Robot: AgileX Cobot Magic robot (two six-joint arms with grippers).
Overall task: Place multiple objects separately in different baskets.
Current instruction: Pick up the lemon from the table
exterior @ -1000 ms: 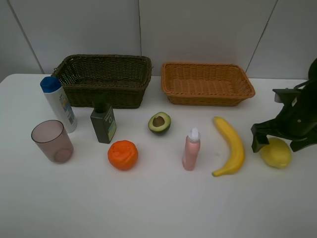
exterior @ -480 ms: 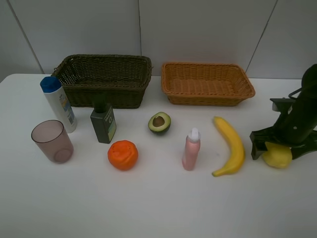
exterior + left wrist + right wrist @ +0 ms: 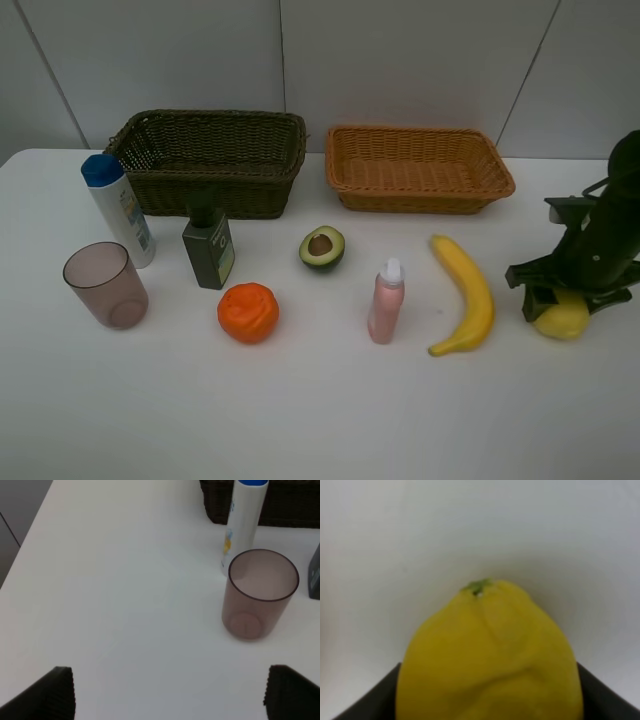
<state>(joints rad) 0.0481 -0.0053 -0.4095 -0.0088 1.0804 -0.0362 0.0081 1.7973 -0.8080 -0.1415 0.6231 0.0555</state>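
My right gripper (image 3: 568, 299) is shut on the yellow lemon (image 3: 562, 318) at the table's right end; in the right wrist view its dark fingers press both sides of the lemon (image 3: 490, 655). The banana (image 3: 468, 292), pink bottle (image 3: 386, 302), avocado half (image 3: 322, 247), orange (image 3: 247, 312), dark green bottle (image 3: 208, 250), white blue-capped bottle (image 3: 118, 210) and mauve cup (image 3: 105, 285) stand in a row. Both baskets, dark (image 3: 215, 180) and orange-tan (image 3: 420, 198), sit behind them. My left gripper (image 3: 172, 695) is open over bare table, short of the cup (image 3: 257, 595).
The white table (image 3: 330, 400) ends at a grey panelled wall behind the baskets. In the left wrist view the table's edge (image 3: 30, 535) runs well away from the white bottle (image 3: 242, 525) and the cup.
My right gripper has come down over the lemon and its fingers have closed in on the fruit's sides. Nothing else on the table has moved.
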